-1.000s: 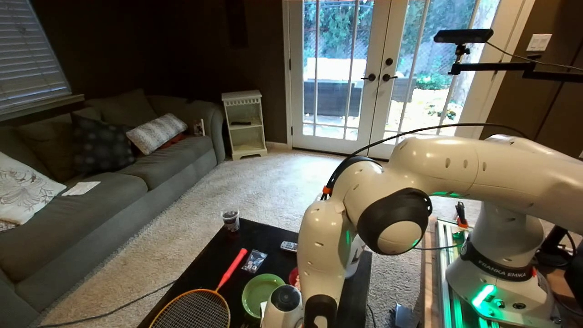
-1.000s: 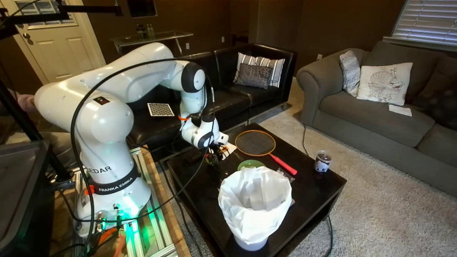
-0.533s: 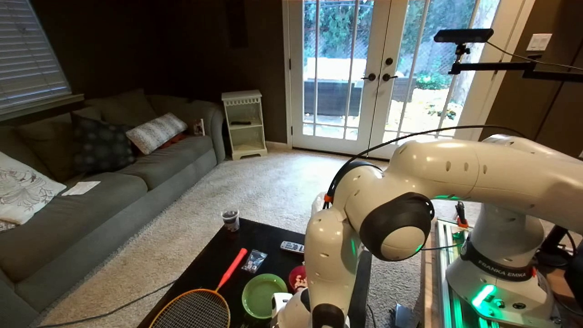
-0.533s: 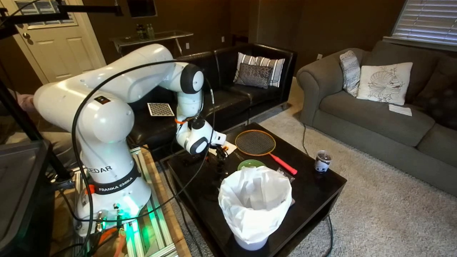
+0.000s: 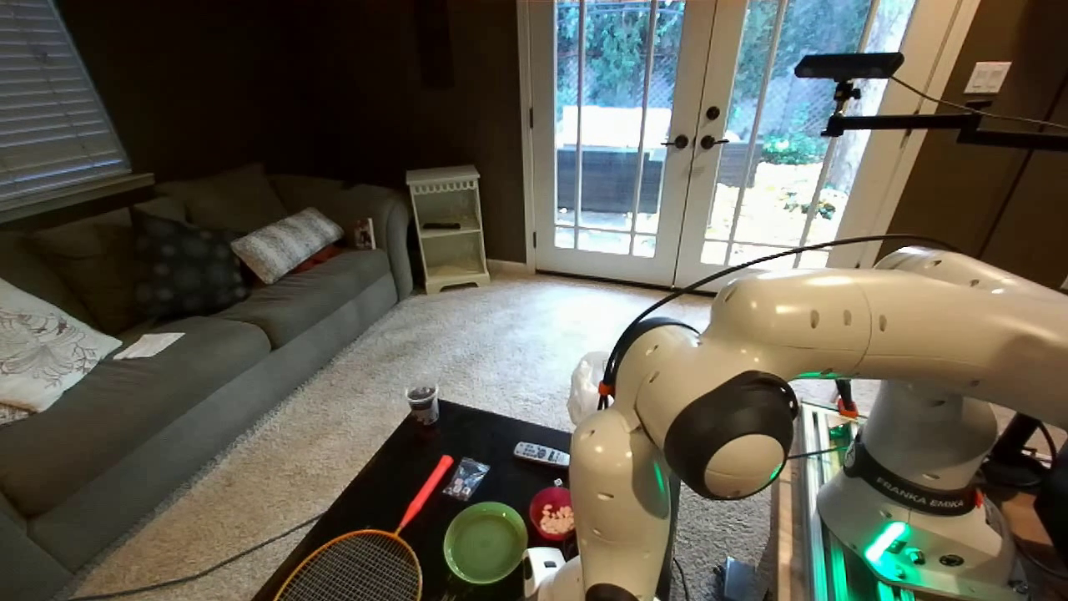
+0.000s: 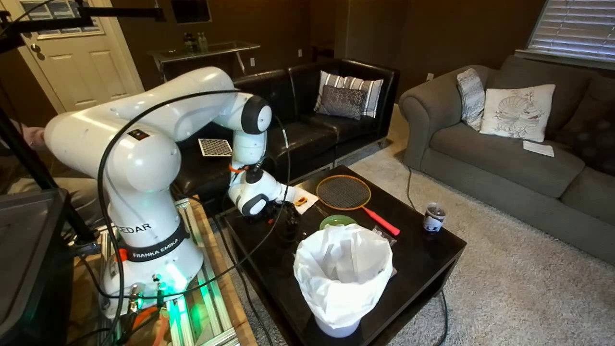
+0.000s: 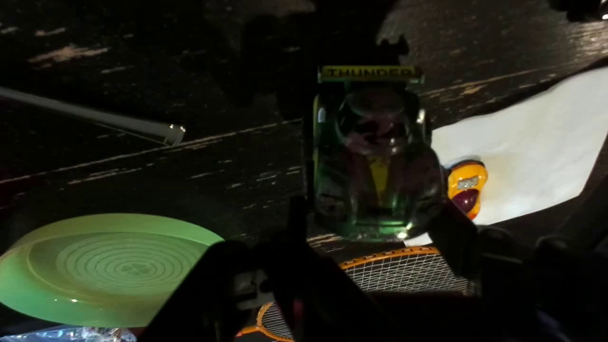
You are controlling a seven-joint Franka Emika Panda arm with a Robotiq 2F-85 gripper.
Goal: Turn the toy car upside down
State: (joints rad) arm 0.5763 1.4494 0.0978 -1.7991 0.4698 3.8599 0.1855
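My gripper seems to pinch the toy car by both sides (it's so dark here), which should help me roll it over.

**A home living room**

I'm working in a home, in its living room. In both exterior views I see a grey sofa with pillows, and carpet beside a dark coffee table. On the coffee table I make out a remote, a racket, a cup and a green dish. In an exterior view, blinds hang at the left, and glass doors on the far side look out on greenery. In an exterior view I have a black sofa on the far side, striped pillows at its right end, and a panelled door at the far left.
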